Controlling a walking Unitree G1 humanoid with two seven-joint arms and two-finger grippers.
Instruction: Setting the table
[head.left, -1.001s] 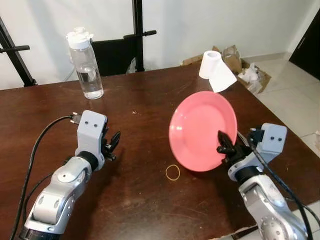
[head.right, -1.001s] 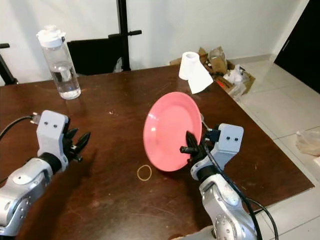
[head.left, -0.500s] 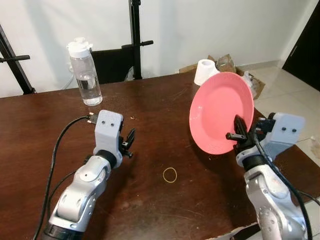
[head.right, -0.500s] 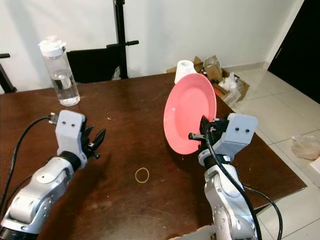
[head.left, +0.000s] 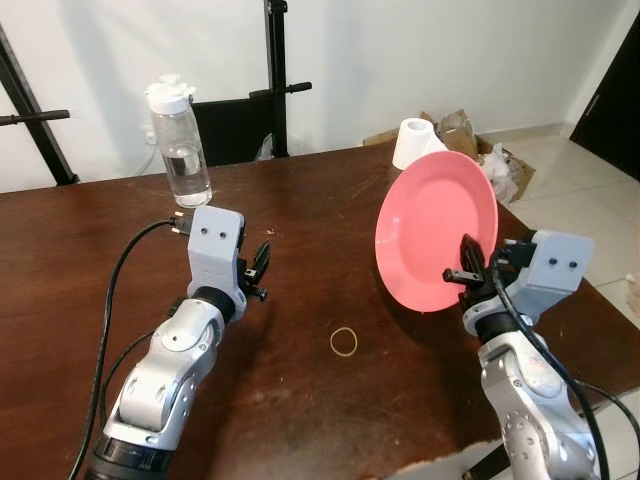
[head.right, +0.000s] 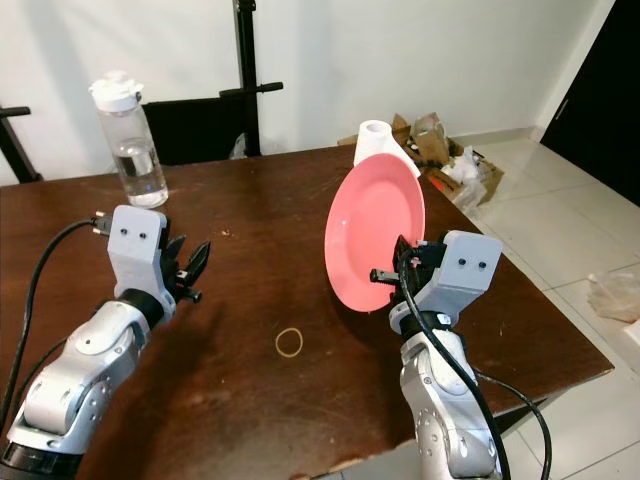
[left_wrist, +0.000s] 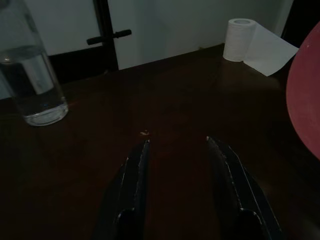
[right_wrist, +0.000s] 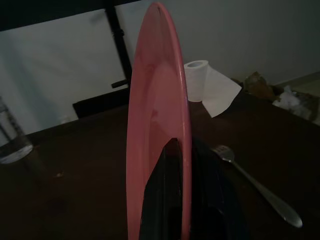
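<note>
1. We hold the pink plate (head.left: 434, 230) up on its edge above the right side of the counter (head.left: 300, 390), its face turned toward our left; a second ago it hung lower and nearer the middle, half a second ago a touch higher, so we judge it is being carried to its place and has not yet been laid down
2. Our right gripper (head.left: 466, 272) is clenched on the plate's lower rim, one black finger on each face, as the right wrist view shows (right_wrist: 172, 195)
3. A fork (right_wrist: 260, 187) lies on the counter just past the plate, which suggests the place setting is on that side
4. Our left gripper (head.left: 255, 272) hovers released over the counter's left half, well apart from the plate, fingers (left_wrist: 135, 170) spread and holding nothing
5. A rubber band (head.left: 344, 342) lies between the two arms; a water bottle (head.left: 180, 140) stands at the far left, a paper roll (head.left: 412, 143) at the far right edge
</note>
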